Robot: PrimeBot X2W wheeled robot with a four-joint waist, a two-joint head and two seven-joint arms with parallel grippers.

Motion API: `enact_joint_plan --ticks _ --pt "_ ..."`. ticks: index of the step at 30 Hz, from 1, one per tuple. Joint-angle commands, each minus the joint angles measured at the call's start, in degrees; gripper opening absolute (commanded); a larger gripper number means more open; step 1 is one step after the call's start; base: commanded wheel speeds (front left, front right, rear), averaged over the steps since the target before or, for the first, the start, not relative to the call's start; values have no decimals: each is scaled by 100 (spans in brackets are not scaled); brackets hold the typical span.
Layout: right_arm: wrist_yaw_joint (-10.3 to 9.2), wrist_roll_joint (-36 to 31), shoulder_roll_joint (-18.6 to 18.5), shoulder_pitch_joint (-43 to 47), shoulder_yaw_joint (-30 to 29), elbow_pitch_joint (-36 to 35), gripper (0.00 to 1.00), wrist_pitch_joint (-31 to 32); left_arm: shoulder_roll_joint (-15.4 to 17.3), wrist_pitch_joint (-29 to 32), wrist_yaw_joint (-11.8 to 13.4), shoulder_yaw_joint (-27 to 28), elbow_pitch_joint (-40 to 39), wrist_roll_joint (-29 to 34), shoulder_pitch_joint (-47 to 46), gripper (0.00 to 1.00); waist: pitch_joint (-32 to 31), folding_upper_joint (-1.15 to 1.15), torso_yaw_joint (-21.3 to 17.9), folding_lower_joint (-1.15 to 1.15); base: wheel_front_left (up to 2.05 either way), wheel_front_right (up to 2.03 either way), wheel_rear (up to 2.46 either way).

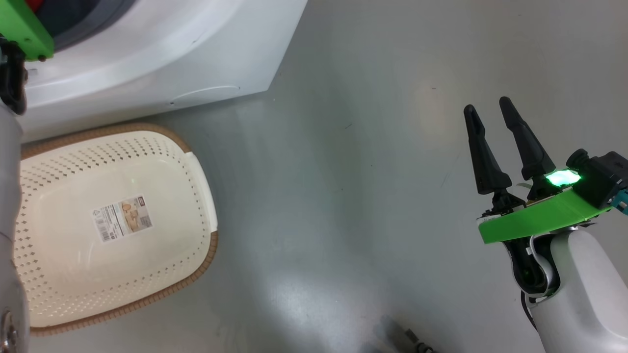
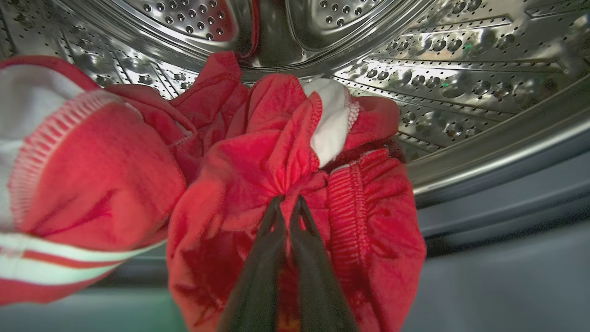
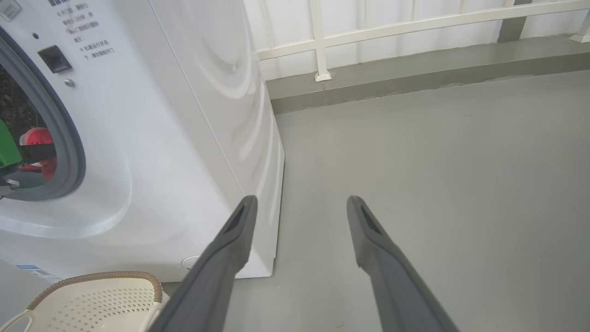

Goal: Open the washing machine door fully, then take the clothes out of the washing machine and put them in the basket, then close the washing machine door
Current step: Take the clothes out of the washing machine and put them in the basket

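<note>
The clothes (image 2: 249, 166) lie bunched in the drum (image 2: 415, 60) of the washer (image 3: 184, 138). The left gripper (image 2: 289, 199) is closed on a red fold, pinched right at its tips. The basket (image 1: 212, 250) sits on the floor (image 1: 343, 196) just before the washer. The right gripper (image 1: 486, 109) hangs open, well apart from both.

Grey floor (image 3: 451, 152): glossy, lying beneath and ahead of the right jaws. White railing (image 3: 318, 41): well ahead of those jaws, post footed on a raised grey kerb (image 3: 415, 78). Dark blurred object (image 1: 400, 338): on floor, behind the jaws, identity undetermined.
</note>
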Motion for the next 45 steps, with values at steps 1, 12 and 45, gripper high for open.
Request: enact_joint_plan --ticks 1,12,45 --pt "9 -11 -36 115 89 -104 100 -67 223 -78 -28 0 -101 -47 48 0 -30 0 8 0 0 0 0" --pt "9 -27 -67 193 80 -68 100 -67 154 -733 -214 -159 -132 -66 313 0 -315 0 133 0 0 0 0" --pt "9 -7 -288 713 58 123 100 -67 123 -1284 -394 -348 -2469 -434 2808 0 -1779 0 794 0 0 0 0"
